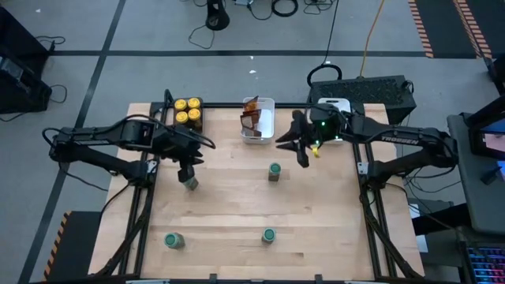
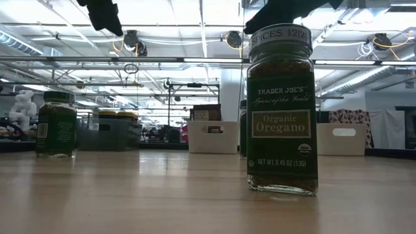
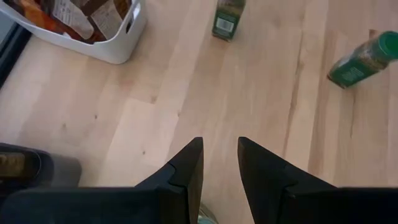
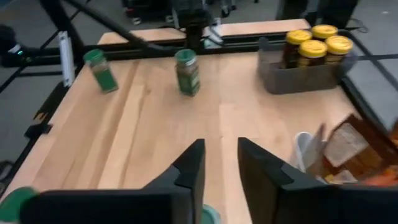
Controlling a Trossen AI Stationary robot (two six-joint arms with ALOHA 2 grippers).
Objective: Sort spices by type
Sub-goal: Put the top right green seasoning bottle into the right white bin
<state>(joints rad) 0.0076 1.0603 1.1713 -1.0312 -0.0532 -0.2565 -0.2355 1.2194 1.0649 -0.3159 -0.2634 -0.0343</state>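
Low view, oregano jar (image 2: 282, 110) labelled "Organic Oregano"

jar (image 2: 282, 110) label reads "trader joe's organic oregano".

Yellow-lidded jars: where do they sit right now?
In the high view, the four yellow-lidded jars stand together in the dark tray at the table's far edge on the left arm's side, just left of the white tray holding packets.

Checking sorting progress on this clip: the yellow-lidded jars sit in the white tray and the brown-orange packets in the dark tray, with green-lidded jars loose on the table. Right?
No, the trays are swapped. The high view shows the yellow-lidded jars in the dark tray and the brown-orange packets in the white tray. The green-lidded jars do stand loose on the table.
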